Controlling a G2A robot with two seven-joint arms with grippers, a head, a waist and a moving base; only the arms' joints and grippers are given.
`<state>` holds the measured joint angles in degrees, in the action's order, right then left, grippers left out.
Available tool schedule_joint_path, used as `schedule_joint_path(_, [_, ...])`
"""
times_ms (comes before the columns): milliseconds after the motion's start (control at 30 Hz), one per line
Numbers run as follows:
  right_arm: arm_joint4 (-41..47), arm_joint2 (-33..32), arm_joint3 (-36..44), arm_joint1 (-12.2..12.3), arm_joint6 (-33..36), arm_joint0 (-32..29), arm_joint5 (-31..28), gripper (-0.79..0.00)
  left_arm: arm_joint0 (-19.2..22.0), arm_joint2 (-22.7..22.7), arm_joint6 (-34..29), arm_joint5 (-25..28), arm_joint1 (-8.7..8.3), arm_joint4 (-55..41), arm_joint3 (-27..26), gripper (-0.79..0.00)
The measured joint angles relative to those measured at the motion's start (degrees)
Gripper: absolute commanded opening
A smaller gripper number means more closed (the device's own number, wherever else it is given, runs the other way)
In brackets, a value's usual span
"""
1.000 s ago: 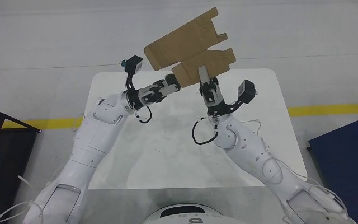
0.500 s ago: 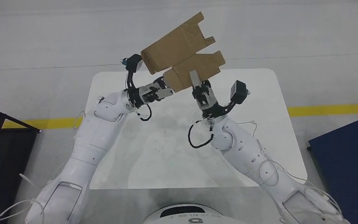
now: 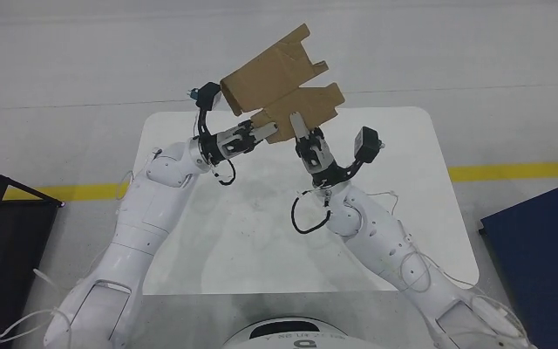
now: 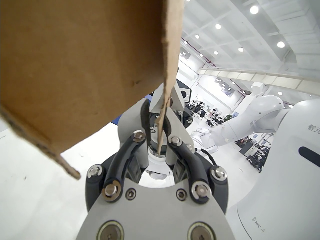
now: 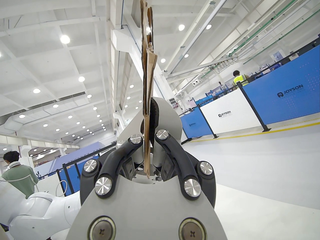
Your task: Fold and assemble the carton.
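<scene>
A flat brown carton [image 3: 279,78] is held up in the air over the far side of the white table [image 3: 410,201], tilted, its flaps pointing away from me. My left gripper [image 3: 261,133] is closing on the carton's near left edge; in the left wrist view the cardboard [image 4: 75,51] runs down between the fingers [image 4: 163,128]. My right gripper [image 3: 299,131] is shut on the carton's near edge just to the right of the left one. Seen edge-on in the right wrist view, the carton [image 5: 147,81] stands clamped between the fingers.
The table's near and right parts lie bare. A yellow floor line [image 3: 501,172] runs past both sides of the table. A dark object [image 3: 22,227] stands at the left edge and a blue one [image 3: 527,244] at the right.
The right gripper and the carton have shifted left and slightly toward the table's near edge. The carton has rotated a little, and the right grip is kept while the left gripper closes.
</scene>
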<state>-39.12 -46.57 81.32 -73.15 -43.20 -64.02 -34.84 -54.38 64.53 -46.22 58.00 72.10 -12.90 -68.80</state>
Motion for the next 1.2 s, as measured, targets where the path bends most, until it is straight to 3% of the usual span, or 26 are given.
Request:
schedule_joint_path(100, [0.2, -0.3, 0.1, -0.3, 0.4, -0.3, -0.6, -0.760, -0.1, 0.7, 0.4, 0.0, 0.19, 1.8, 0.1, -0.785])
schedule_joint_path(133, [0.5, -0.4, 0.1, -0.4, 0.4, -0.4, -1.0, -0.434, -0.2, 0.8, 0.6, 0.0, 0.24, 2.4, 0.0, -0.785])
schedule_joint_path(167, [0.9, -0.6, 0.2, -0.6, 0.4, -0.5, -1.5, 0.000, -0.3, 1.1, 0.8, 0.0, 0.28, 2.9, -0.2, -0.785])
schedule_joint_path(400, [3.0, -5.1, 0.8, -0.5, -0.9, -2.1, -4.6, 0.000, -2.0, 5.2, 1.7, 0.0, -0.49, 11.2, -3.5, -0.785])
schedule_joint_path(600, [3.0, -8.9, 3.0, 0.0, -2.8, -4.1, -4.9, 0.000, -1.5, 7.2, 2.4, 0.0, -1.48, 13.7, -2.5, -0.785])
schedule_joint_path(800, [2.9, -8.9, 3.0, 0.0, -2.7, -4.1, -4.8, 0.000, 1.9, 5.4, -0.1, 0.0, -2.45, 8.2, 4.2, -0.785])
schedule_joint_path(933, [0.8, -11.1, 6.0, 0.0, -1.7, -4.5, 0.1, 0.000, 4.7, 4.0, -0.1, 0.0, -2.92, 7.5, 10.7, -0.785])
schedule_joint_path(1067, [-3.1, -15.2, 10.0, 0.2, -2.3, -4.8, 4.8, 0.000, 8.1, 2.8, -0.1, 0.0, -3.15, 11.5, 16.0, -0.785])
schedule_joint_path(1200, [-6.8, -17.4, 13.2, 0.4, 4.1, -3.7, 8.3, 0.000, 10.6, 1.7, 1.7, 0.0, -3.24, 19.9, 18.0, -0.785])
